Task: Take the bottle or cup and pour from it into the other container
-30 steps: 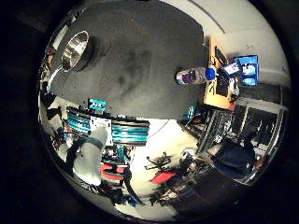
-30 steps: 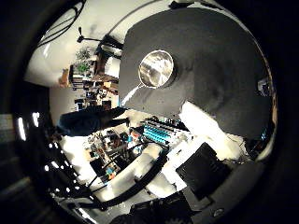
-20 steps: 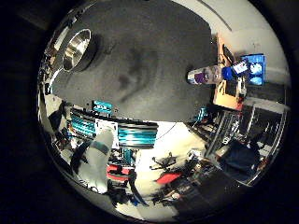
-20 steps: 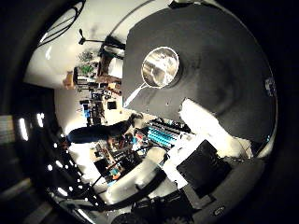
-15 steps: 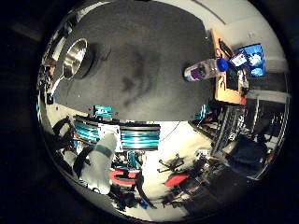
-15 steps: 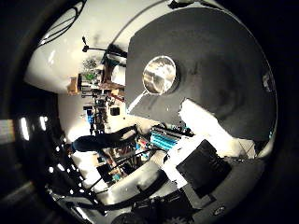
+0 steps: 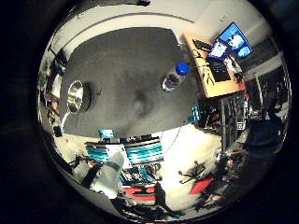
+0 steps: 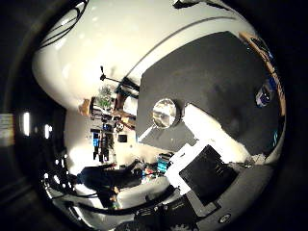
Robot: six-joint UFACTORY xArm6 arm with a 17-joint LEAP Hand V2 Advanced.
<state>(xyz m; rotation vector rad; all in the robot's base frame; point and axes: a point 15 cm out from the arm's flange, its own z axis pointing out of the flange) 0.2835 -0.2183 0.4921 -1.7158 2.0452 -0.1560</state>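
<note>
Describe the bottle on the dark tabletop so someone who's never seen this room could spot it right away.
Start at the big dark tabletop. A shiny metal cup stands near one edge; the bottle stands apart from it, toward the side nearest the wooden desk with lit screens. It is the upright clear bottle with a bright blue cap, the only blue-topped thing on the dark surface.

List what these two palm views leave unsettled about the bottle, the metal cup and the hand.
- Bottle: too small in both views to tell its fill level.
- Metal cup: glare hides its inside in the thumb side view; seen at a slant in the other.
- Hand: only its body shows; finger pose unseen.
</note>
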